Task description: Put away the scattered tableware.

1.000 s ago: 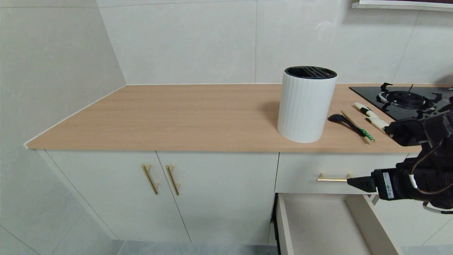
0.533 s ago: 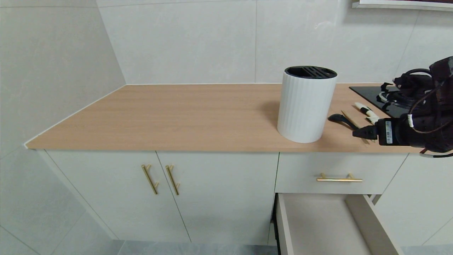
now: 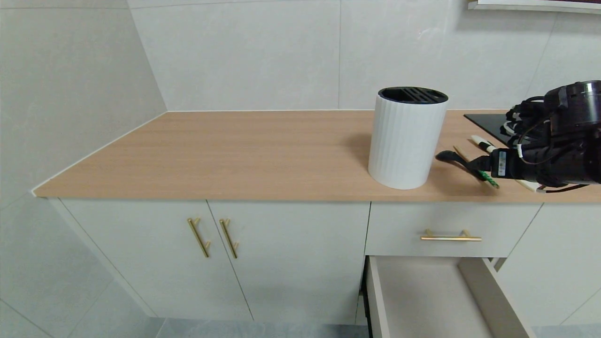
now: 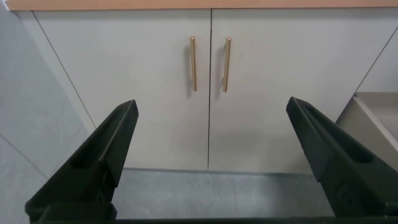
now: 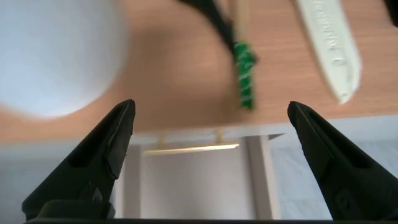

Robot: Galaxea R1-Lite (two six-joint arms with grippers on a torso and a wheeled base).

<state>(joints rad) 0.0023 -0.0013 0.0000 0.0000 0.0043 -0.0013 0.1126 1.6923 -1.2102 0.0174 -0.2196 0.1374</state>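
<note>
A white ribbed utensil holder (image 3: 406, 141) with a black slotted top stands on the wooden countertop (image 3: 244, 155). To its right lie a black spoon (image 3: 450, 157), chopsticks with a green-wrapped end (image 3: 488, 180) and a white knife (image 3: 482, 143). My right gripper (image 3: 473, 164) hovers just above these, open and holding nothing. In the right wrist view its fingers (image 5: 106, 162) straddle the chopsticks (image 5: 244, 74), with the spoon handle (image 5: 211, 18), knife (image 5: 329, 43) and holder (image 5: 56, 56) beyond. My left gripper (image 4: 211, 109) is open, low down and facing the cabinet doors (image 4: 155, 93).
A black gas hob (image 3: 488, 121) sits at the counter's right end. Below the counter, a closed drawer with a gold handle (image 3: 450, 237) sits above an open drawer (image 3: 422, 295). Two cabinet doors with gold handles (image 3: 213, 237) are to the left.
My right arm has risen from in front of the drawers to above the countertop and come over the spoon and chopsticks. The utensils and holder have not moved.
</note>
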